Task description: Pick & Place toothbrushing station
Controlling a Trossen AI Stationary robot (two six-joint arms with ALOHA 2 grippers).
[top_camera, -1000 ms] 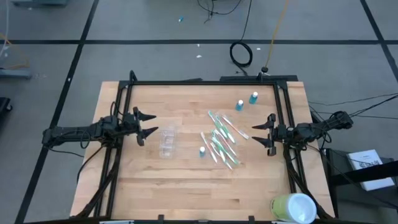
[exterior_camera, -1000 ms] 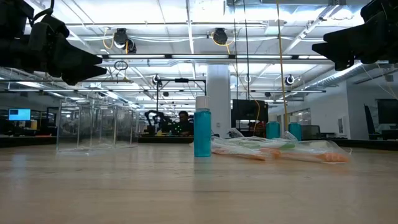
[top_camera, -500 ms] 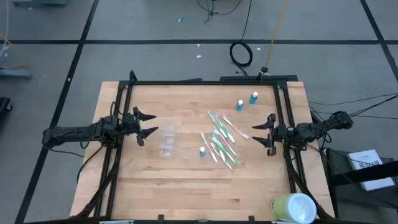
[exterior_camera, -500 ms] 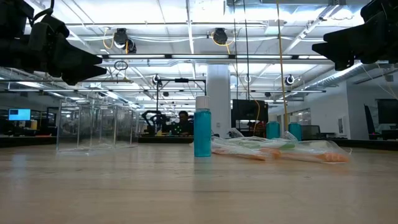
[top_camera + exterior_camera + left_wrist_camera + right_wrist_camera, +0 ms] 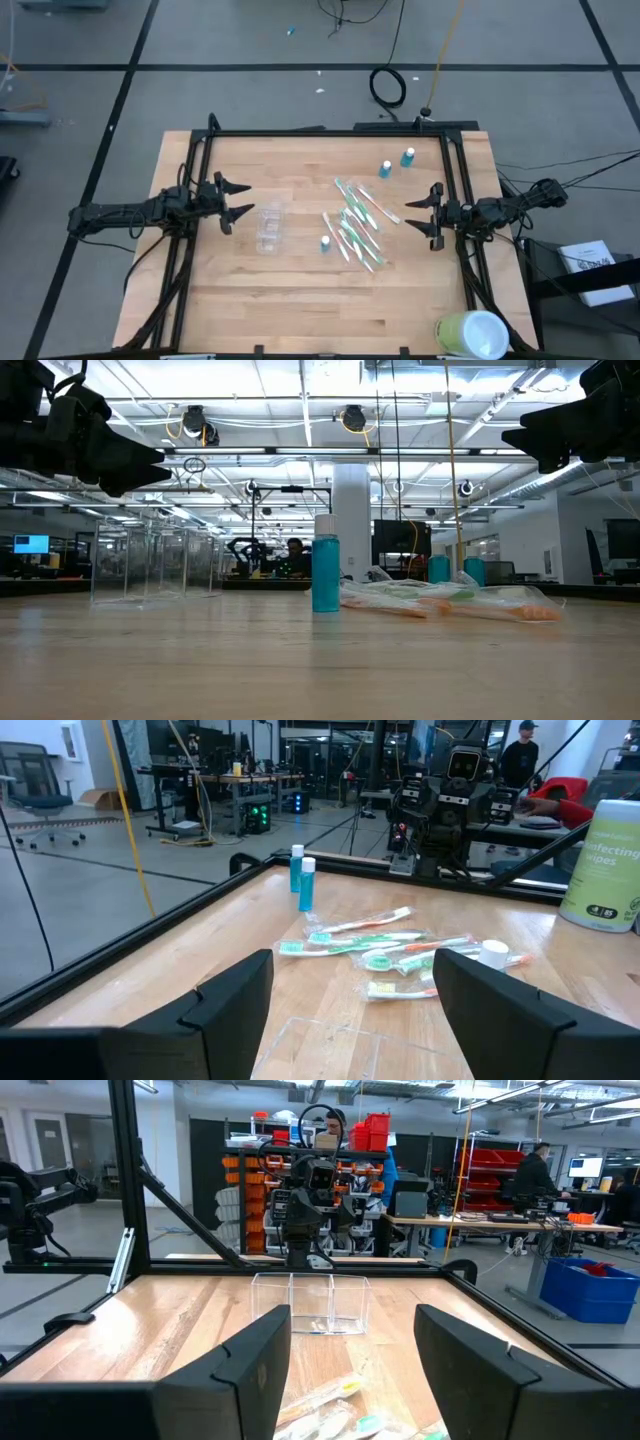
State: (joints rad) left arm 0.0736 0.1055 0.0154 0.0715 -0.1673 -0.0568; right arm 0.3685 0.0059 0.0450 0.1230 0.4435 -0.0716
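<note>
left gripper (image 5: 236, 201): spread, empty, left of clear cup (image 5: 269, 227) | right gripper (image 5: 424, 215): spread, empty, right of toothbrushes (image 5: 357, 224)

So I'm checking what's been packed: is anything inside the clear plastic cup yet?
The clear plastic cup looks empty through its walls. The toothbrushes and blue tubes lie outside it on the table. Nothing covers it.

The small clear plastic cup (image 5: 269, 226) lies on the wooden counter (image 5: 250, 300), left of centre, with nothing visible inside it. To its right, the thin white-and-green toothbrushes (image 5: 358, 225) lie in a loose overlapping pile. One tiny blue white-capped tube (image 5: 326, 242) stands upright at the pile's left edge. Two more tubes (image 5: 396, 163) stand upright close together near the far right corner.
</note>
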